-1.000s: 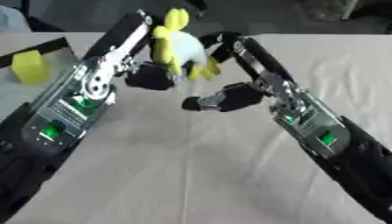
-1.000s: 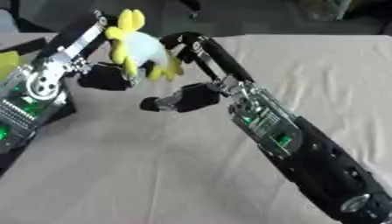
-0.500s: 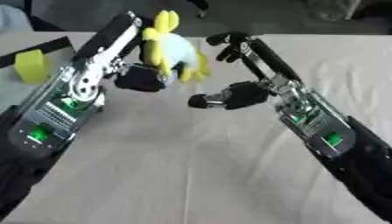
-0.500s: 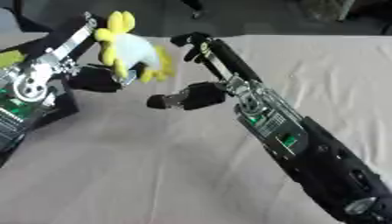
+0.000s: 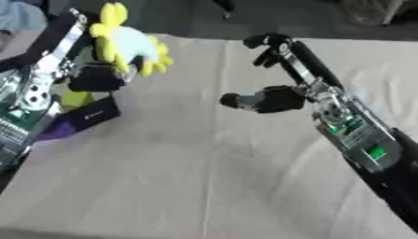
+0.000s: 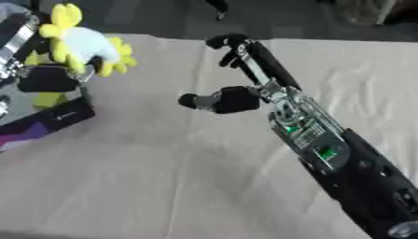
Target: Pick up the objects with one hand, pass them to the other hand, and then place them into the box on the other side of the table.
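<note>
A white and yellow plush toy hangs above the table's left side, with my left hand shut on its lower part. It is over the near corner of a dark box at the left edge, which holds a yellow-green object. My right hand stands over the middle of the table, apart from the toy, thumb stretched toward it and fingers raised and relaxed, holding nothing.
A beige cloth covers the table. The far table edge runs along the top, with dark floor beyond it. My right forearm crosses the right half of the table.
My left hand has carried the plush toy further left, over the box. The right hand has stayed near the middle, so the gap between them has widened. The camera has also shifted.
</note>
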Robot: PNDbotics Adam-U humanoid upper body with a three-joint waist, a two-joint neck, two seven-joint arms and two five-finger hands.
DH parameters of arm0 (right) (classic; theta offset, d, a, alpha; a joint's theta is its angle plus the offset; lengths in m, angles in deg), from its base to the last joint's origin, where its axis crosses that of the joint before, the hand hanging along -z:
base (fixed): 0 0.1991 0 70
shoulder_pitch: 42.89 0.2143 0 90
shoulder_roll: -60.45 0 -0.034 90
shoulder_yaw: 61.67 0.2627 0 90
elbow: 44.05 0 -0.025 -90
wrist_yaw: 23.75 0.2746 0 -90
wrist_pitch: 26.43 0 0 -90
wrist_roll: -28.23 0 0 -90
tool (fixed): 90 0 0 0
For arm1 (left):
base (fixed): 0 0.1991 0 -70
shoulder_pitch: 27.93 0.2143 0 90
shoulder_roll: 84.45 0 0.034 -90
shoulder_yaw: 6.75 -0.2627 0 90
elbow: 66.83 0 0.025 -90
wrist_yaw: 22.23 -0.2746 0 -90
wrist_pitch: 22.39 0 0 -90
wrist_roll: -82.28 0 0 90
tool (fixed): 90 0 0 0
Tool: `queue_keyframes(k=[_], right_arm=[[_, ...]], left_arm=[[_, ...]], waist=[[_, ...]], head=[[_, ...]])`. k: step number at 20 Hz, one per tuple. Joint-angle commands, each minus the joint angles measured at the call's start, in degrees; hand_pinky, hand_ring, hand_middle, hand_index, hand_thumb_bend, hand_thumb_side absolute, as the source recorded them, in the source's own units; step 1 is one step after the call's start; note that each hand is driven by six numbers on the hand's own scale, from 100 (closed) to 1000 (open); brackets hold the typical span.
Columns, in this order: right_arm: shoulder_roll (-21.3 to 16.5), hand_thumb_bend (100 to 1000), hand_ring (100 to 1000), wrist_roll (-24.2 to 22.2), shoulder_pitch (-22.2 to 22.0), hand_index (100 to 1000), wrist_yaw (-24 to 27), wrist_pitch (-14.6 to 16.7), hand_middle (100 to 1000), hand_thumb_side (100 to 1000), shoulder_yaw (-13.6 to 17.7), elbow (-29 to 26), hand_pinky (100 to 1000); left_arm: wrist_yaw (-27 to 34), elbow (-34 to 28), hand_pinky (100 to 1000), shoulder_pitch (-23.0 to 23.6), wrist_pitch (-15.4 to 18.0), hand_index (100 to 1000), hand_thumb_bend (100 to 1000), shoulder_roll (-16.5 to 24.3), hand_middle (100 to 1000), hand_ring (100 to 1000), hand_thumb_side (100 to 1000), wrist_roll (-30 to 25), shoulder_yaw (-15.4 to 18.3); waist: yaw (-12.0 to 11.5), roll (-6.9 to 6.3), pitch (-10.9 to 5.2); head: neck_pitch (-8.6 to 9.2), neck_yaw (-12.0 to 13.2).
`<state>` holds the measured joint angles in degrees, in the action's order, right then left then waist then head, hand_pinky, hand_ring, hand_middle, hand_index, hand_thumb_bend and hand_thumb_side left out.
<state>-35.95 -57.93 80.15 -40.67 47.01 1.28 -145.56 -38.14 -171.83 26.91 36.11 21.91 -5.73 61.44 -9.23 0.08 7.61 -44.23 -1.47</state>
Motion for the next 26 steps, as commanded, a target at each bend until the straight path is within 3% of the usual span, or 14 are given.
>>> queue_keyframes(k=[1, 10, 11, 12, 21, 23, 26], right_arm=[[-1.49, 745, 647, 2.14, 0.11, 801, 1.58, -0.10, 762, 432, 1.72, -1.97, 674], [-2.13, 730, 615, 9.26, -1.69, 778, 6.57, 0.46, 738, 403, 4.65, -3.29, 652], [-2.16, 683, 614, 9.77, -1.77, 775, 6.90, 0.52, 737, 421, 4.75, -3.35, 651], [-2.25, 727, 613, 10.34, -1.95, 774, 7.17, 0.57, 736, 399, 5.13, -3.51, 651], [-2.43, 719, 606, 13.94, -3.44, 765, 7.85, 0.35, 729, 391, 7.85, -3.06, 646], [-2.47, 718, 606, 14.18, -3.59, 765, 7.94, 0.39, 729, 391, 8.00, -3.08, 646], [-2.51, 719, 605, 14.46, -3.73, 765, 8.00, 0.40, 728, 391, 8.13, -3.17, 646]], left_arm=[[0.34, 0.35, 751, 0.46, -0.16, 377, 236, 3.26, 184, 361, 100, 2.50, 3.03], [0.93, 7.13, 755, 3.57, -0.18, 374, 221, 2.82, 179, 360, 100, 8.86, 7.44], [0.98, 7.62, 755, 3.61, -0.05, 376, 225, 2.74, 181, 364, 100, 9.26, 7.59], [0.85, 8.58, 755, 3.72, -0.13, 379, 228, 2.80, 184, 367, 100, 9.65, 7.88], [-3.92, 18.52, 759, 3.33, 1.65, 397, 235, 1.81, 210, 394, 100, 12.50, 9.18], [-4.20, 20.16, 761, 3.24, 1.96, 414, 261, 1.57, 225, 404, 100, 12.60, 9.32], [-4.68, 21.96, 771, 3.14, 2.28, 472, 374, 1.38, 278, 432, 100, 12.71, 9.43]], waist=[[-0.05, -0.70, -0.67], [0.11, -0.05, -0.56], [0.11, -0.02, -0.56], [0.17, 0.07, -0.57], [0.42, 0.40, -0.44], [0.45, 0.46, -0.38], [0.44, 0.54, -0.36]], head=[[0.11, 2.03], [0.11, 5.02], [0.11, 5.16], [0.11, 5.50], [0.11, 6.32], [0.11, 6.54], [0.11, 6.69]])
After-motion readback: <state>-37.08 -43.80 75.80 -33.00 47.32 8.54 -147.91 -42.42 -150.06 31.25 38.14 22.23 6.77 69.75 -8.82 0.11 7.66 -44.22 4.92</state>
